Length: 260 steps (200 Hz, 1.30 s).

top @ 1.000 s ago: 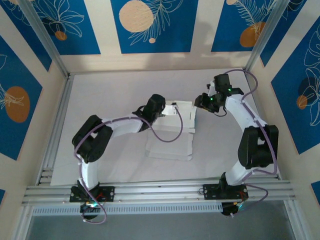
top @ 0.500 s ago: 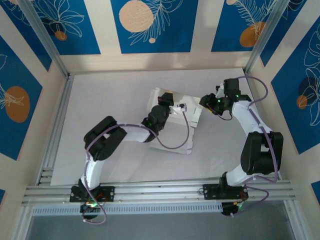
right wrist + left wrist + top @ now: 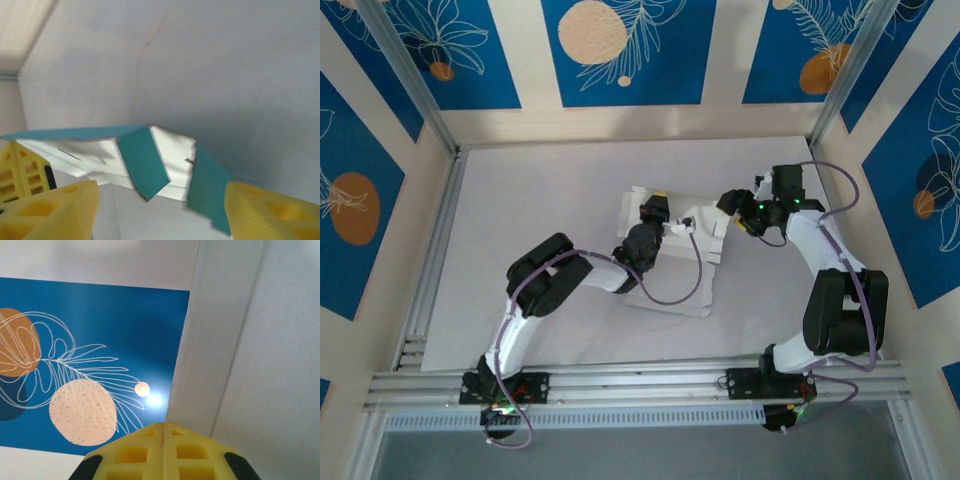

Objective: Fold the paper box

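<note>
The paper box [image 3: 672,287] lies partly folded at mid-table, white side up, with a back panel [image 3: 638,197] raised. My left gripper [image 3: 657,208] is shut and sits against the raised part. In the left wrist view its yellow fingers [image 3: 163,440] meet with nothing between them, beside a white card panel [image 3: 235,340]. My right gripper [image 3: 723,209] is at the box's right end. In the right wrist view it [image 3: 160,205] stands open, and the box's teal flaps [image 3: 142,160] hang between its fingers. The right flap [image 3: 207,182] is close to the right finger [image 3: 270,212].
The white table mat [image 3: 540,200] is ringed by aluminium rails [image 3: 640,385] in front and posts at the sides. Blue patterned walls [image 3: 620,50] close in the back and sides. The left arm's purple cable [image 3: 685,292] loops over the box.
My left arm has reached further right and forward, and the box's back panel has come up. My right gripper has shifted slightly right and its jaws have opened wider.
</note>
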### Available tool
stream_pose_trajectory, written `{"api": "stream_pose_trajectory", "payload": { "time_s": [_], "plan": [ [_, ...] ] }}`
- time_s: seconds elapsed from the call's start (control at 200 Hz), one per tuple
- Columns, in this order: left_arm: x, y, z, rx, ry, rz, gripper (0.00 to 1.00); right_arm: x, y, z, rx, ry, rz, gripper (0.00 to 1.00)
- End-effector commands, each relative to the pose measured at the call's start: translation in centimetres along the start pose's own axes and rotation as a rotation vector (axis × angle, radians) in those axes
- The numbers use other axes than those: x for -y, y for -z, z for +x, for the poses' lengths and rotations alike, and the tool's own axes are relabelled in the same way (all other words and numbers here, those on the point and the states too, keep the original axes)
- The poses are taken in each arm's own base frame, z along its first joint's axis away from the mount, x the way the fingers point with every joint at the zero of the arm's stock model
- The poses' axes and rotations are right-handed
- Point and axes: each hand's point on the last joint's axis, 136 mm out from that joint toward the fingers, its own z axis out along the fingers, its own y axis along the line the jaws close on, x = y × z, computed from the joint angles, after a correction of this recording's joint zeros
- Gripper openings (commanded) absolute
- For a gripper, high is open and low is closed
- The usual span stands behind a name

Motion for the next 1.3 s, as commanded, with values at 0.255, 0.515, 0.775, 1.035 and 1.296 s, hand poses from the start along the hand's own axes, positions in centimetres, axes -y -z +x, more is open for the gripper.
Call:
{"api": "stream_pose_trajectory", "payload": {
  "time_s": [0.255, 0.515, 0.775, 1.035, 1.296],
  "plan": [
    [-4.6, -0.3, 1.4, -0.058, 0.108, 0.007, 0.00, 3.2, -2.2, 2.2, -0.043, 0.202, 0.302, 0.53],
    [-4.4, -0.7, 2.3, -0.072, 0.126, 0.040, 0.00, 3.3, -2.8, 0.9, -0.070, 0.232, 0.346, 0.48],
    [-0.7, 0.8, 3.7, -0.091, 0.431, 0.617, 0.27, 0.6, -6.2, 2.0, -0.277, 0.212, 0.218, 0.55],
    [0.9, 2.8, 3.5, -0.080, 0.452, 0.848, 0.56, 2.6, -8.5, 2.5, -0.359, 0.242, 0.350, 0.40],
    [1.4, 2.4, 4.8, -0.138, 0.413, 0.830, 0.56, 4.0, -9.6, 2.8, -0.371, 0.325, 0.482, 0.16]
  ]
}}
